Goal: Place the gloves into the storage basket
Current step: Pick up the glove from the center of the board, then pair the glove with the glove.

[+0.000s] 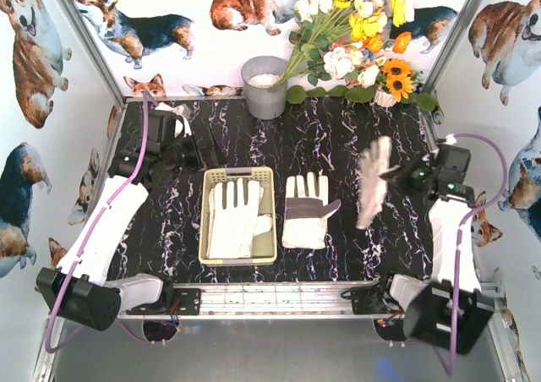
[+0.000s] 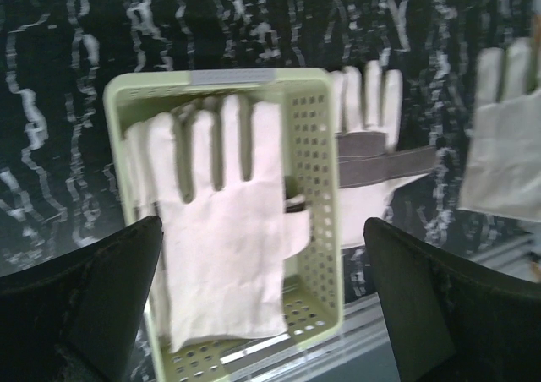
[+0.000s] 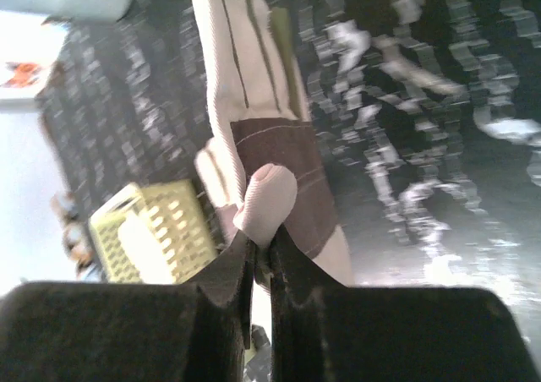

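The pale yellow-green storage basket (image 1: 237, 176) sits left of centre and holds stacked cream gloves (image 1: 233, 218), the top one palm up. Another glove (image 1: 308, 210) with a grey striped band lies flat on the table just right of the basket. My right gripper (image 1: 390, 177) is shut on yet another glove (image 1: 372, 182) and holds it hanging above the table at the right; in the right wrist view its thumb (image 3: 266, 200) is pinched between my fingers. My left gripper (image 1: 193, 150) is open and empty, behind the basket's far left corner. The left wrist view shows the basket (image 2: 323, 196) and its gloves (image 2: 221, 230).
A grey metal bucket (image 1: 265, 86) stands at the back centre, with a bunch of artificial flowers (image 1: 355, 35) to its right. Corgi-print walls close in the black marbled table (image 1: 338, 128) on three sides. A metal rail (image 1: 270, 297) runs along the near edge.
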### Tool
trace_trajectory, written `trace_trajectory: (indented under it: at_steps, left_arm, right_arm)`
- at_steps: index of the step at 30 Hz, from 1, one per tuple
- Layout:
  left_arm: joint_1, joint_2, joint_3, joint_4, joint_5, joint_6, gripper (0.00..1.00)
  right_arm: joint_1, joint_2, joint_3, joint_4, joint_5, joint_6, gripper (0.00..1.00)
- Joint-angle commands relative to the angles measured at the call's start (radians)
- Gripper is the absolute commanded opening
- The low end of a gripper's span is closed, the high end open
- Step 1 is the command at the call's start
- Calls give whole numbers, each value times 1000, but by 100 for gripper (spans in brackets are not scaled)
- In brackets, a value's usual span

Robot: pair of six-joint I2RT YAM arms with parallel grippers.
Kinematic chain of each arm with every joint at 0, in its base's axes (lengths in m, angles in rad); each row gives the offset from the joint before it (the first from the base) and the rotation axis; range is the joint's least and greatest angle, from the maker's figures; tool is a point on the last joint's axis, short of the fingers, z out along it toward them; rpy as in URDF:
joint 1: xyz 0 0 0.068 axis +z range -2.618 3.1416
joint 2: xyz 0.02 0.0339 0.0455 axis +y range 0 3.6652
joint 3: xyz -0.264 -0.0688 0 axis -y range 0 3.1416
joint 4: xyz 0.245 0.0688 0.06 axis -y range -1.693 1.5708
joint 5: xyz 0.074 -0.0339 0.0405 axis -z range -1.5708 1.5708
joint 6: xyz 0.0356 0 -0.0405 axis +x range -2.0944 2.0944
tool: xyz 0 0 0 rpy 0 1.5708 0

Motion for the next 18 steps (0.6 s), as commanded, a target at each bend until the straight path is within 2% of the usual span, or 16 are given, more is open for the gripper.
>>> trace_trajectory:
  at_steps: [1,6,9,12,18]
  left_arm:
    - [-14,1,10,152,168,-114,99]
    - [-43,-19,-57,356,320,-236,98]
    - [-67,-35,-114,538,398,-348,97]
    - [-101,-47,-145,705,418,-443,98]
    - [-186,-28,-140,878,416,-528,99]
  right_arm:
    - [110,-108,-19,172,-143,195,0]
    - [229,-156,-8,408,-226,371,0]
    - [316,-151,7,570,-260,483,0]
    - [395,-123,51,693,-264,562,0]
    - [534,-22,145,982,-320,719,0]
